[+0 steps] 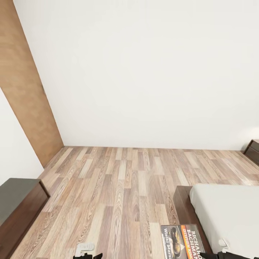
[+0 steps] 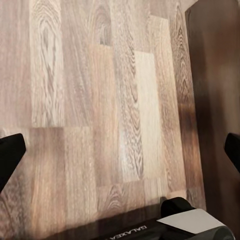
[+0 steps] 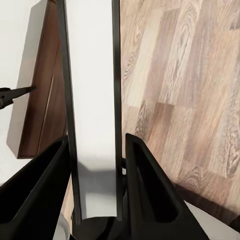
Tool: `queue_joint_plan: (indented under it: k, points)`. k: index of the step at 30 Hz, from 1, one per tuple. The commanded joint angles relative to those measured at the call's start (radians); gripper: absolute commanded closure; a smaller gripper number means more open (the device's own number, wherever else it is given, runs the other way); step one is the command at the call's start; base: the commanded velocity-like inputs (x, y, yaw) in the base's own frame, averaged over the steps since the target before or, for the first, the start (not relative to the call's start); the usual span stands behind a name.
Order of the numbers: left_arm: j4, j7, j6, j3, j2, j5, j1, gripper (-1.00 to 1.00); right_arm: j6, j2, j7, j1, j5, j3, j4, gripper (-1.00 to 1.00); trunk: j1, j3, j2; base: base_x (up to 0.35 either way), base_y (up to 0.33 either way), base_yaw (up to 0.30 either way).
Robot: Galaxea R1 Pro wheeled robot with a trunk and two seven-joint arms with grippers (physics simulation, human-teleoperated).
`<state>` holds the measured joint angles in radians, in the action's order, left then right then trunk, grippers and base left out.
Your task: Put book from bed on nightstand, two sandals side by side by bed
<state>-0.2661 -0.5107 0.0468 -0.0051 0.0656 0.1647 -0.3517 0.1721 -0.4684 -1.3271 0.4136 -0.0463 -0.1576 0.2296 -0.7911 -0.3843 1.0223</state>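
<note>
The thin dark-grey paperback book (image 1: pixel 185 241) sits edge-on, clamped between the right gripper's (image 3: pixel 95 165) black fingers at five o'clock, over the dark-brown wooden bed (image 1: pixel 223 212). The left gripper's (image 2: pixel 120 150) fingers spread wide above the wood-plank floor (image 1: pixel 118 187).

Glossy paperback book (image 1: pixel 182 241), wood-plank floor (image 1: pixel 118 194)

Home bedroom, low bed (image 1: pixel 230 212) with pale mattress, wood-plank floor (image 1: pixel 118 187), white walls

The book (image 1: pixel 185 241) runs off the head view's lower edge, its lettering cut short. Between the right gripper's (image 3: pixel 95 150) jaws it is seen edge-on, the cover hidden. The left gripper's (image 2: pixel 120 150) fingertips (image 2: pixel 10 152) are clipped at both sides.
</note>
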Motion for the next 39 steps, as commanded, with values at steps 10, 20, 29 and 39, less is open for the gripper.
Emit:
queue_joint_plan:
  k: [10,20,29,39]
  points:
    - [0.002,-0.003,0.004,0.001,0.013,0.01,0.0,-1.0,0.01,-0.001,-0.003,0.001,-0.007,0.0,-0.025,1.0,0.0,0.01,0.001,0.0,0.0,0.0]
    - [0.002,-0.003,0.007,0.001,0.009,0.012,0.0,-1.0,0.01,-0.001,-0.003,0.0,-0.007,0.0,-0.026,1.0,0.0,0.012,0.001,0.0,0.0,0.0]
    - [0.002,-0.003,0.007,0.001,0.008,0.012,0.0,-1.0,0.01,-0.001,-0.004,0.001,-0.007,0.0,-0.026,1.0,0.0,0.025,0.001,0.0,0.0,0.0]
    - [0.002,-0.005,0.007,0.001,0.008,0.013,0.0,-1.0,0.01,-0.001,-0.004,0.001,-0.007,0.0,-0.026,1.0,0.0,0.041,0.001,0.0,0.0,0.0]
